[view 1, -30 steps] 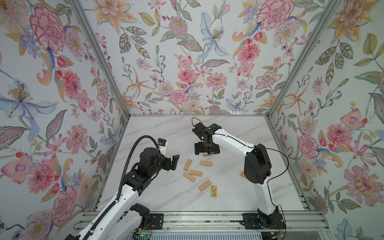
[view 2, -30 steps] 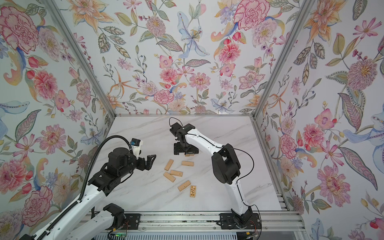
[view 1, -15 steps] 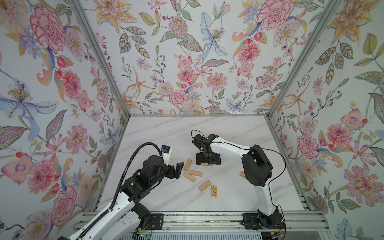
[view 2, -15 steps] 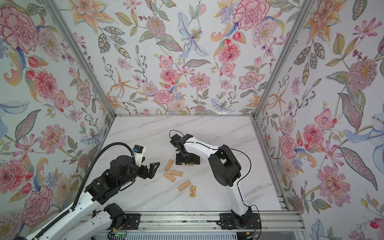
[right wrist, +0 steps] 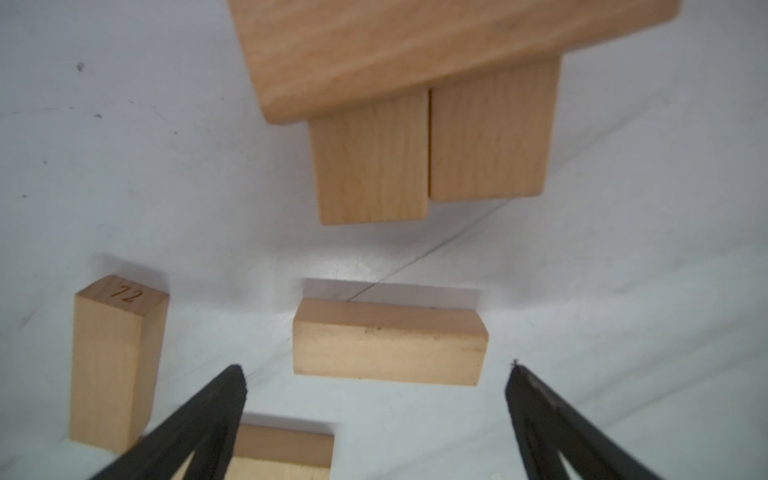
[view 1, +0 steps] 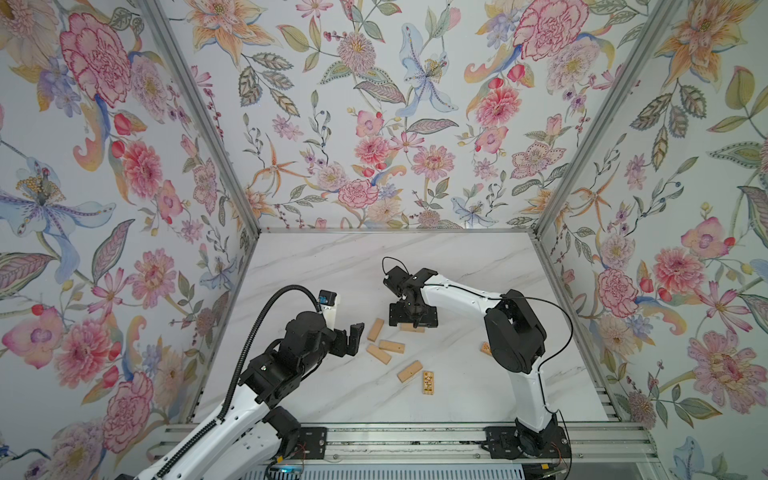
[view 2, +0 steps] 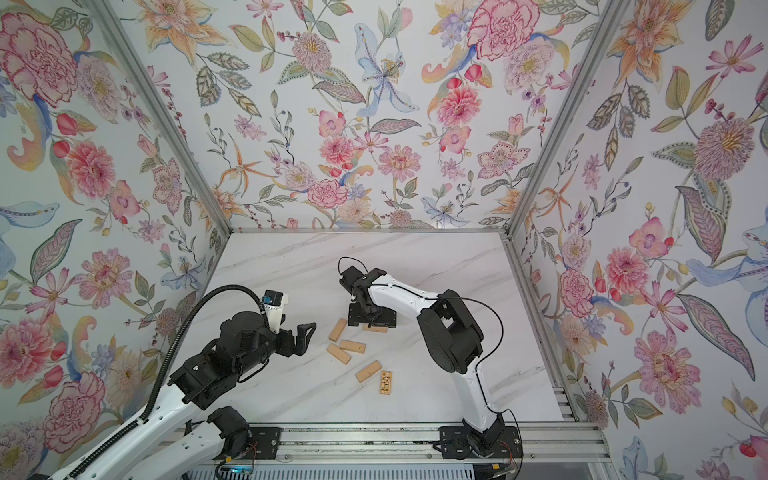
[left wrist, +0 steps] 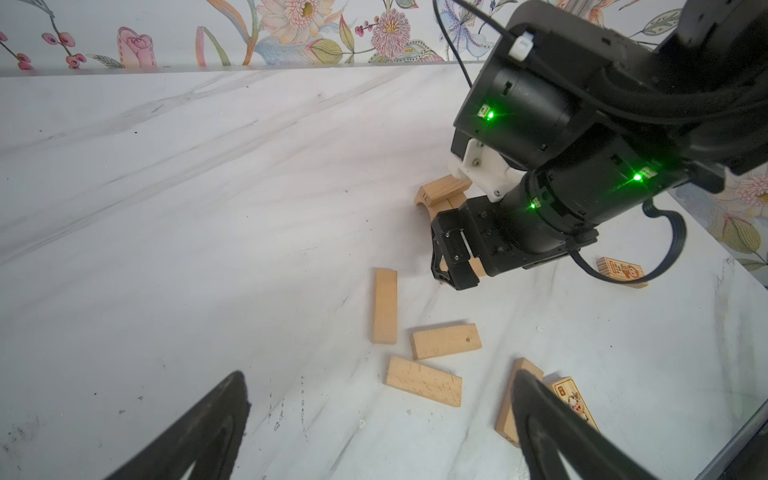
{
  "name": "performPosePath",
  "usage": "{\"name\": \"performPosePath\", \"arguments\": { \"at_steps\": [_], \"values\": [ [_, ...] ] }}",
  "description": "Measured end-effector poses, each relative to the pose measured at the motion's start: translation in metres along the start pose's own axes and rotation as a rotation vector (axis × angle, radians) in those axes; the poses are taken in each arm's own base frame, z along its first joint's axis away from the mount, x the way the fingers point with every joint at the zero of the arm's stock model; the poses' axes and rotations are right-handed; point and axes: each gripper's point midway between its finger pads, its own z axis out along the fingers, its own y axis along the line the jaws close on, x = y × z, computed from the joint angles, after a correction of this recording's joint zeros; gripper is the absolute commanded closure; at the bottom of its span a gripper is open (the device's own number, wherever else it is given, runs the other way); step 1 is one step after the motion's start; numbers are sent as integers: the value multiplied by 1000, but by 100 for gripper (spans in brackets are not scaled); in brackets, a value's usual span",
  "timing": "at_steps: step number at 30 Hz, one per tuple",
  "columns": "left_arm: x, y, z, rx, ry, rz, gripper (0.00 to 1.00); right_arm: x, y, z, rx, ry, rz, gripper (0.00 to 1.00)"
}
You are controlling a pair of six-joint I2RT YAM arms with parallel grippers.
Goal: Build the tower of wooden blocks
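Beside the tower [right wrist: 415, 83], on the marble table [view 1: 332, 270]: one loose brick [right wrist: 388, 349], lying apart from the stack.

- Tower: two bricks side by side with a single brick crossed on top; the second layer is half filled.
- Right gripper [view 1: 413, 321]: low over the loose brick, fingers [right wrist: 216, 415] spread wide, one toward each end of it, holding nothing.
- Left gripper [view 1: 352, 340]: spread, empty, hovering well apart from the tower, beyond the other wood blocks [view 1: 391, 346].
- Step judged in hand: pick up the loose brick.
- Handling note: centre the jaws on it, sink the pads below its upper edge and close squarely. Lift straight up so nothing brushes the tower, then lay it flush and parallel beside the top brick.
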Motion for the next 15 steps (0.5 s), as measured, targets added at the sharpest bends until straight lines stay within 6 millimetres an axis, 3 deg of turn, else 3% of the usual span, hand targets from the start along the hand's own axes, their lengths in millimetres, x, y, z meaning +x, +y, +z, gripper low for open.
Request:
{"name": "performPosePath", "arguments": {
  "at_steps": [15],
  "values": [
    [2, 8, 1, -44, 5, -1, 1, -7, -5, 0, -11, 1, 1, 0]
  ]
}}
